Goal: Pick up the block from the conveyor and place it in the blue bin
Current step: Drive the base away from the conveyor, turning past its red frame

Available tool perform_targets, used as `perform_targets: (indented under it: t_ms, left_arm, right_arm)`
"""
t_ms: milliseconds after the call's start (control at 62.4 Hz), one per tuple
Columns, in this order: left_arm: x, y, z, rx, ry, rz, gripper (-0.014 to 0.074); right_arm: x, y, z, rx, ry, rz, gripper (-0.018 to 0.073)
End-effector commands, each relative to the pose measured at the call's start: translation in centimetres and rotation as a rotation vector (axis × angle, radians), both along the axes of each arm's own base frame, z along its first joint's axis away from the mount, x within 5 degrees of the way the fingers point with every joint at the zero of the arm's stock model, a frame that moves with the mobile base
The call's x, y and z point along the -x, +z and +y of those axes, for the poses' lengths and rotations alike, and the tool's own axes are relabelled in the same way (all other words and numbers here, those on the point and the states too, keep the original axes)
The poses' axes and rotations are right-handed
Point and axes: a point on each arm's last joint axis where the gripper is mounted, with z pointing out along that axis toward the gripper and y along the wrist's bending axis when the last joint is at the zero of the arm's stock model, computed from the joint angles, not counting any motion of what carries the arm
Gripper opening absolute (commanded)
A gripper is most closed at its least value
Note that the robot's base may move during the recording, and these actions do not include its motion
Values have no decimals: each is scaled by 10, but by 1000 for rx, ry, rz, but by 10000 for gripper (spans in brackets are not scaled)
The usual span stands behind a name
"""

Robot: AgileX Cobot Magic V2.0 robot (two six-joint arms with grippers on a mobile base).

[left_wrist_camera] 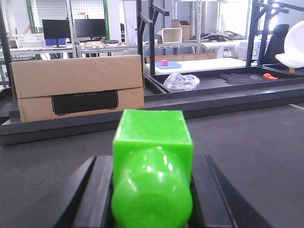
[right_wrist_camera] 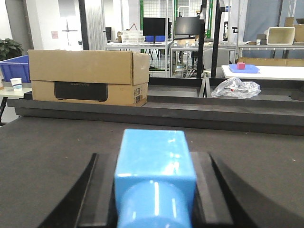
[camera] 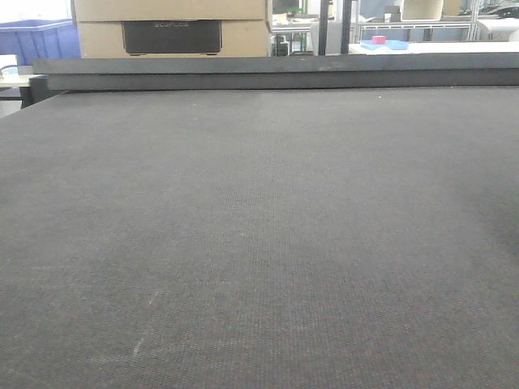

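Observation:
The conveyor [camera: 259, 227] is a wide dark grey woven belt with a raised dark rail [camera: 276, 74] along its far edge; no block lies on it in the front view. In the left wrist view, my left gripper [left_wrist_camera: 152, 164] is shut on a bright green block [left_wrist_camera: 152, 137], whose sides are pressed by the black fingers [left_wrist_camera: 97, 190]. My right gripper [right_wrist_camera: 154, 161] is shut on a light blue block [right_wrist_camera: 154, 152] in the same way. Both hover low over the belt. The blue bin [camera: 36, 40] stands beyond the belt's far left corner and also shows as the blue bin [right_wrist_camera: 13, 66]. Neither gripper shows in the front view.
A cardboard box [camera: 170, 28] sits behind the rail, next to the bin. A crumpled plastic bag [left_wrist_camera: 180, 81] lies in a black tray beyond the rail on the right. Farther back, a pink cube [right_wrist_camera: 241, 66] rests on a blue tray on a white table.

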Motion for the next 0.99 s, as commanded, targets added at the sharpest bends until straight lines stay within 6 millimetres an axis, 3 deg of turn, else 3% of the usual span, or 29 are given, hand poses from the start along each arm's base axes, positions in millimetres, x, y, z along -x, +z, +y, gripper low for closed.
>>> perform_targets:
  t_ms: [0, 977]
  left_arm:
    - [2, 2, 0, 6, -8, -20, -111]
    - [3, 2, 0, 7, -8, -23, -111]
  right_arm:
    - [2, 3, 0, 4, -1, -33, -162]
    - [2, 3, 0, 4, -1, -33, -162]
